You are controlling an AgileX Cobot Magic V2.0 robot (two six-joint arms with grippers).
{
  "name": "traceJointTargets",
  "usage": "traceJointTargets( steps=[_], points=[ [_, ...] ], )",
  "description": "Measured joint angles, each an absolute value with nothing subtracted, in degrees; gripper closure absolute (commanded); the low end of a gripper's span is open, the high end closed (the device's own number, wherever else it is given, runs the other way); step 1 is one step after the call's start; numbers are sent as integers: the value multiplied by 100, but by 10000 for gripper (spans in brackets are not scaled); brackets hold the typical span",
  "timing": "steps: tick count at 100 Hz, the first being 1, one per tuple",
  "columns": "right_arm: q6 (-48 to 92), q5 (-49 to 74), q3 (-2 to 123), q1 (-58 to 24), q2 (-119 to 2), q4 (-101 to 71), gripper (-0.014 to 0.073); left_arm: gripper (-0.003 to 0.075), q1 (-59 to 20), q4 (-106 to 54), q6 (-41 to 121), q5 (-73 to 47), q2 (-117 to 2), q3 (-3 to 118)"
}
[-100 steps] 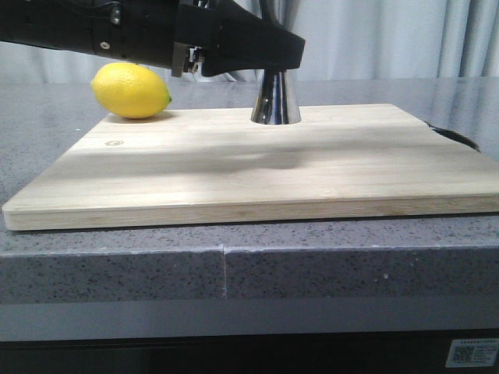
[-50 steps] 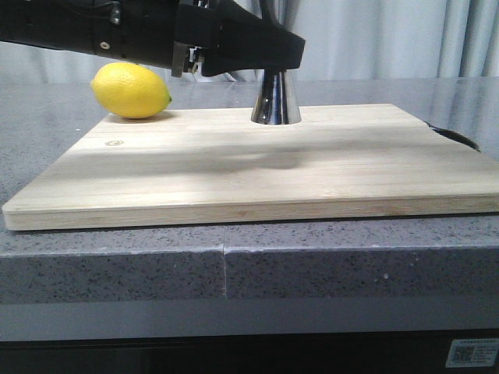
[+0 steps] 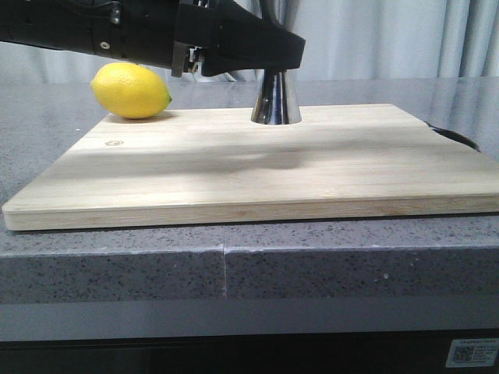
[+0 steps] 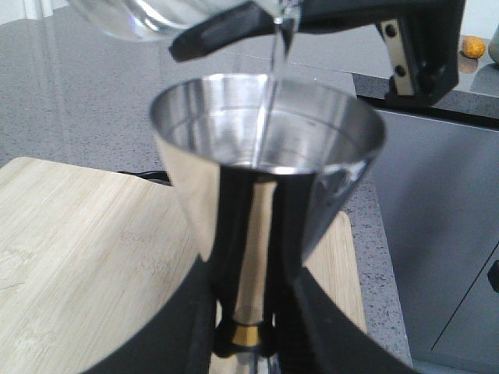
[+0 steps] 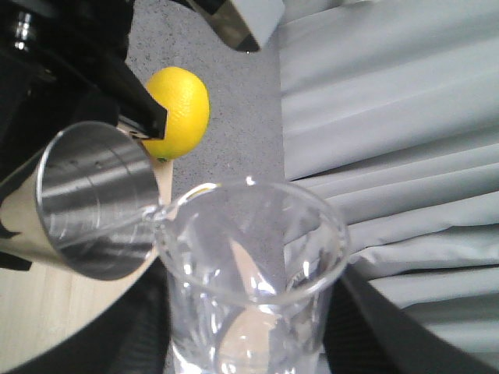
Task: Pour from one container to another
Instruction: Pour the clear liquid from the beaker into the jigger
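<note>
We see the right gripper (image 5: 242,343) clamped on the tilted beaker (image 5: 249,273), its thin stream entering the jigger (image 4: 265,171). The left gripper (image 4: 249,327) clamps the jigger's waist in the air above the cutting board

Our left gripper (image 4: 245,343) clamps the polished steel hourglass jigger (image 4: 265,171) at its waist — right gripper (image 5: 249,343) above it, tipped, gripping.

Grey speckled stone counter (image 3: 351,265), wooden cutting board (image 3: 234,167) flat on it, lemon (image 3: 131,91) beside the board
</note>
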State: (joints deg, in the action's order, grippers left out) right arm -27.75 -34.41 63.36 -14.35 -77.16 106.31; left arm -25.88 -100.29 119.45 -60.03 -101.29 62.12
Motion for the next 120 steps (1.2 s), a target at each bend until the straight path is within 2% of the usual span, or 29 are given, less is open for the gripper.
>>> traceJointTargets(
  steps=[120],
  points=[
    [-2182,-3118,6336,-1635,-7716,10631,399,739,-2588,-9960,11928,-6045,-10129,6212]
  ],
)
